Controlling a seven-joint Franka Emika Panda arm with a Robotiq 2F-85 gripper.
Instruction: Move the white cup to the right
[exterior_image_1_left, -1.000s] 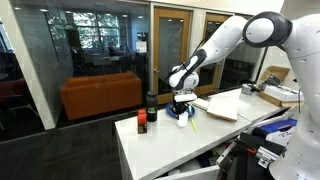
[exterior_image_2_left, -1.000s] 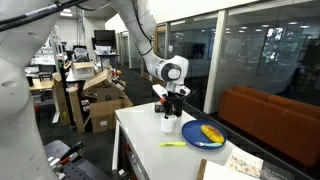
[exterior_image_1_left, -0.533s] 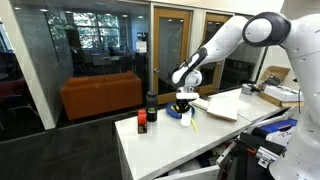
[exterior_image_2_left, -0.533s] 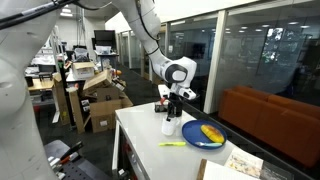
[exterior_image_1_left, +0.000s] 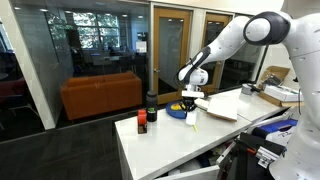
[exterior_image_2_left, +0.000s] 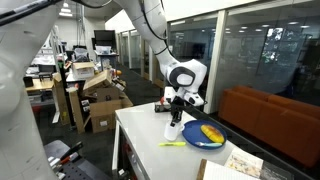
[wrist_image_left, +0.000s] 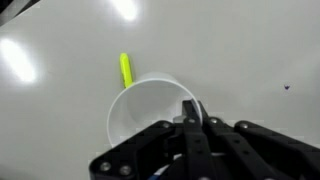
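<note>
A long white rectangular tabletop (exterior_image_1_left: 165, 148) stands on a dark grey carpeted floor (exterior_image_1_left: 60, 150). Behind it run tall glass partitions (exterior_image_1_left: 95, 45) in wooden frames. Beyond the glass, in both exterior views, sits an orange upholstered sofa (exterior_image_1_left: 100, 95). Brown cardboard boxes (exterior_image_2_left: 100, 100) crowd the aisle. Bright ceiling-light reflections (wrist_image_left: 125, 10) glare on the tabletop.

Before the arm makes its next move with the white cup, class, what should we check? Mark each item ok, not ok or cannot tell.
1. The gripper grips the white cup at its rim, one finger inside: ok.
2. The cup stands upright in both exterior views: ok.
3. The cup is empty, judged from the wrist view: ok.
4. The cup is lifted off the table: cannot tell.
5. There is a gap to the blue plate: cannot tell, as they look very close.
6. The yellow-green stick lies apart from the cup: ok.
</note>
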